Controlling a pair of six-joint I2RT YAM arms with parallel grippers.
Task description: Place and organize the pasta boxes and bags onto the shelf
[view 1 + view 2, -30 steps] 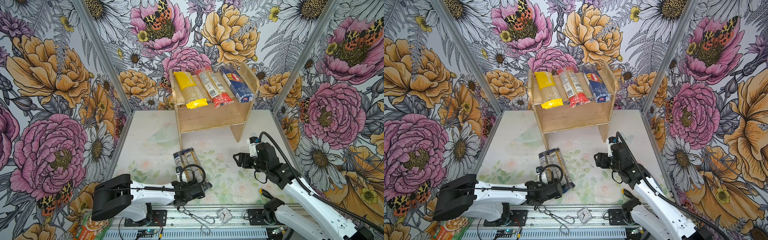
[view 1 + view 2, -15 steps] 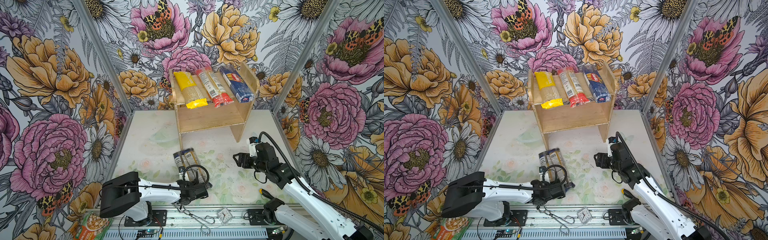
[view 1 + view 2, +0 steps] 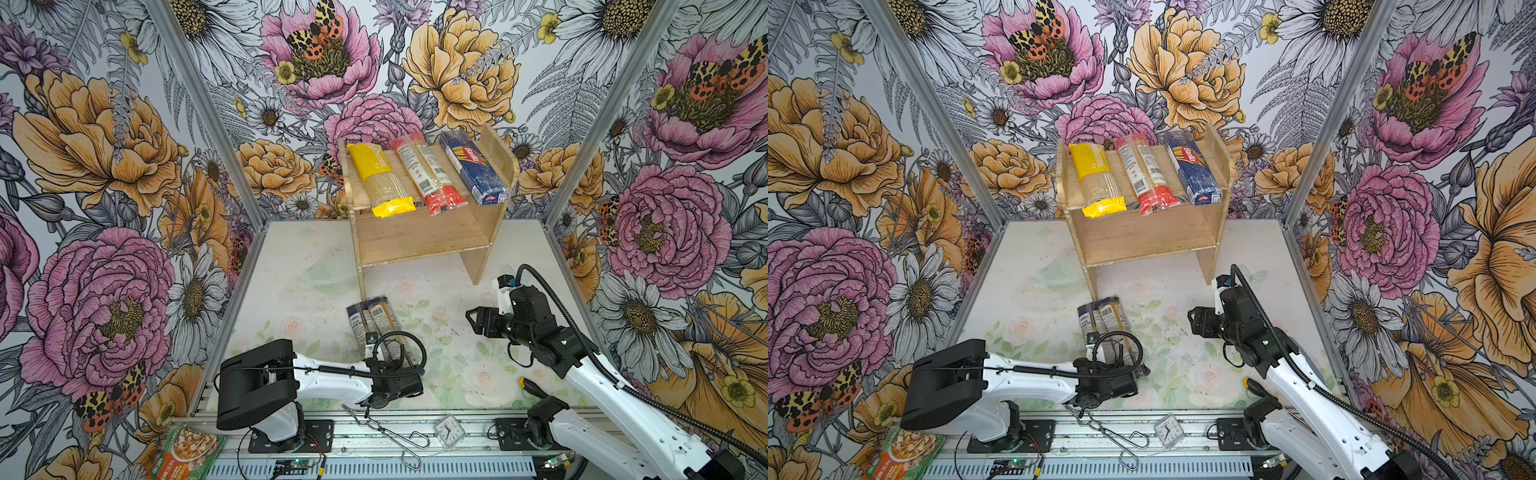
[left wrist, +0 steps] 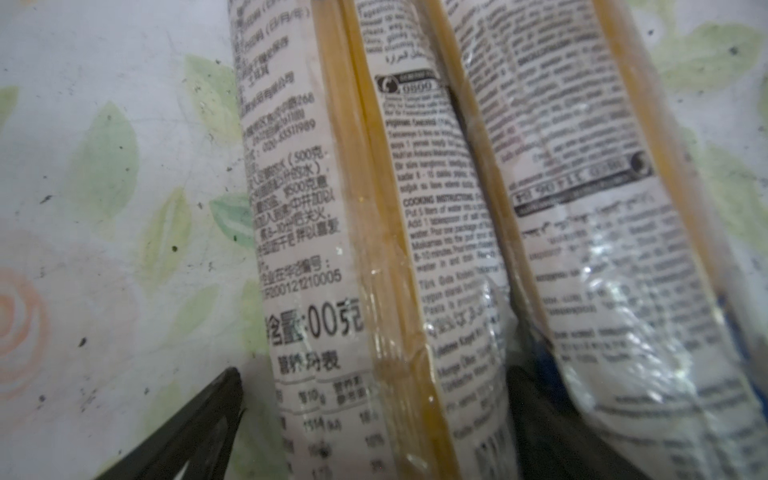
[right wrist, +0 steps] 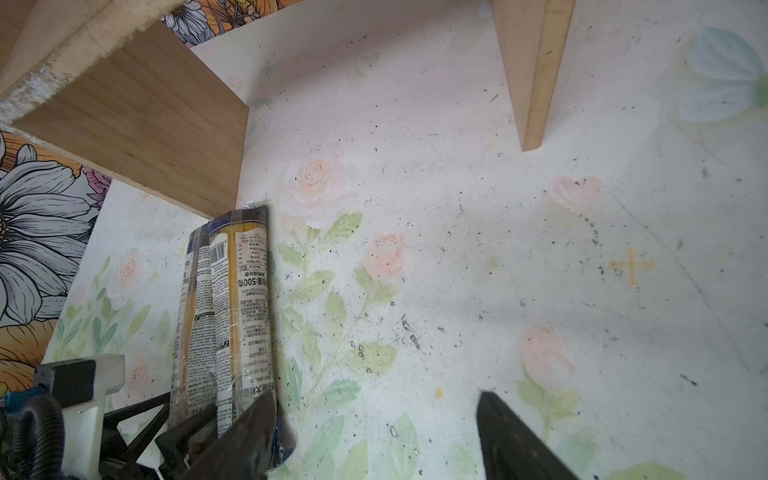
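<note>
A small wooden shelf (image 3: pixel 419 241) stands at the back of a flower-printed tabletop (image 3: pixel 299 257). On the shelf's top tier three packs lie side by side between the plank sides: a yellow-ended spaghetti pack (image 3: pixel 380 183), a red-ended spaghetti pack (image 3: pixel 428 178) and a dark blue Barilla pack (image 3: pixel 473 168). Their near ends hang a little past the tier's front edge. The shelf's lower tier shows bare wood.

In front of the shelf's left plank side, two slim clear spaghetti packs (image 3: pixel 372 324) with dark blue ends lie flat on the tabletop, touching each other. Their far ends lie close to that plank's foot.

The left gripper (image 4: pixel 378 374) sits low over the packs' near ends. Its jaws stand wide, one outside a pack and one in the seam between the two, not visibly pressing.

The right gripper (image 3: pixel 471 322) hovers in front of the shelf's right plank side, well apart from the packs, its jaws wide and holding nothing. Bare tabletop lies between it and the shelf.
</note>
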